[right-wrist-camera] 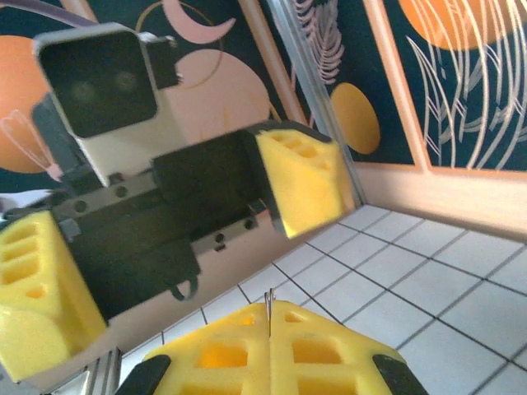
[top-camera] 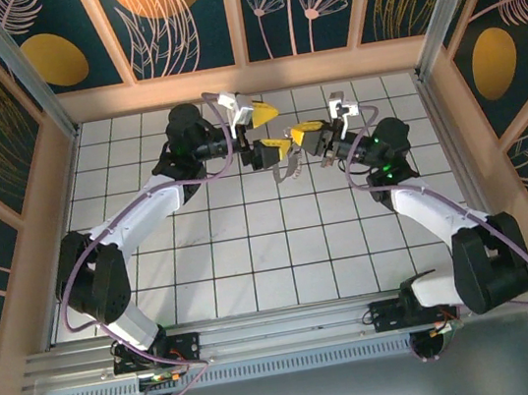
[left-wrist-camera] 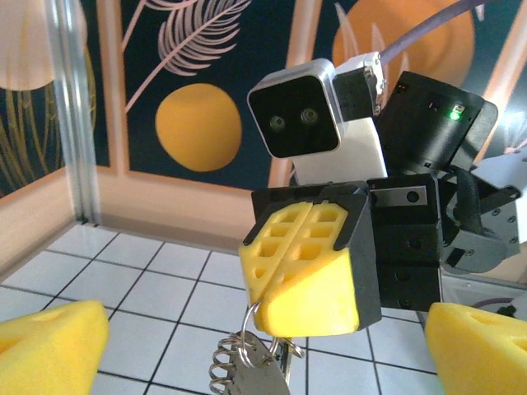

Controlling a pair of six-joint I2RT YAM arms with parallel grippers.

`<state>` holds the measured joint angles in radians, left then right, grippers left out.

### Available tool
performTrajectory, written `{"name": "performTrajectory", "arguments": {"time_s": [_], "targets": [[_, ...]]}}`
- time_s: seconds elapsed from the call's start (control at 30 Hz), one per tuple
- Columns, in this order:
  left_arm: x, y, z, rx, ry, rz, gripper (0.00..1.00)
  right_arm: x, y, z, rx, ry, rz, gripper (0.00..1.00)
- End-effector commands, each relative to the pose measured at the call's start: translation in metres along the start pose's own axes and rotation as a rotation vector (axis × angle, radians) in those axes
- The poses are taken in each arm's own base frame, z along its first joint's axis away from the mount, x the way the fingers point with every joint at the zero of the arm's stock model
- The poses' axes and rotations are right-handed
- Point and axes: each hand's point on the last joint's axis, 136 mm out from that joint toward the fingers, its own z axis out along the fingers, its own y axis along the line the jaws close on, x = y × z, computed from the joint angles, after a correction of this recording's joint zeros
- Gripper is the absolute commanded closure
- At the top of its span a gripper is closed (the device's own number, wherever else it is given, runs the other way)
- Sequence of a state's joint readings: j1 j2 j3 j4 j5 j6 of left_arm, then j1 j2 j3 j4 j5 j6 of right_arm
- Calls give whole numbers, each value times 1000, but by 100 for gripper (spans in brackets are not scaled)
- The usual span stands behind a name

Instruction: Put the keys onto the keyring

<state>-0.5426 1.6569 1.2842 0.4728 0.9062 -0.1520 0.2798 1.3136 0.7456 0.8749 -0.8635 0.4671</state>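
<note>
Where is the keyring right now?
In the left wrist view, bottom centre, the keyring hangs from the shut right gripper, in the air above the tiled table; the open left gripper faces it.

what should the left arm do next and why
Probably ease the open left gripper forward and close on the keys hanging below the right gripper, which is shut on the keyring. The left fingers sit either side of them, not touching, so nothing steadies them.
</note>
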Motion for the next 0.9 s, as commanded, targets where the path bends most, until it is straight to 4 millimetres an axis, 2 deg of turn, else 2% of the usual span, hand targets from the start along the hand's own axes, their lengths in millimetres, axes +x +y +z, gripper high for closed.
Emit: {"name": "performTrajectory", "arguments": {"time_s": [0.0, 0.2, 0.47, 0.5, 0.63, 0.73, 0.87], "targets": [[-19, 13, -3, -97, -7, 44, 1, -18, -2, 1, -1, -15, -58, 100], [-22, 57, -7, -311, -20, -17, 1, -19, -5, 6, 13, 46, -78, 100], [-30, 89, -14, -449, -57, -55, 1, -20, -8, 7, 26, 108, -113, 100], [-17, 96, -9, -440, -36, -77, 1, -21, -8, 7, 32, 114, -114, 100], [-12, 91, 6, -327, 22, -43, 1, -26, -11, 4, 56, 122, -127, 100], [-13, 98, 13, -320, 84, -56, 1, -29, -15, -1, 80, 123, -126, 100], [-19, 109, 10, -371, 134, -50, 1, -33, -19, -9, 108, 127, -134, 100]]}}
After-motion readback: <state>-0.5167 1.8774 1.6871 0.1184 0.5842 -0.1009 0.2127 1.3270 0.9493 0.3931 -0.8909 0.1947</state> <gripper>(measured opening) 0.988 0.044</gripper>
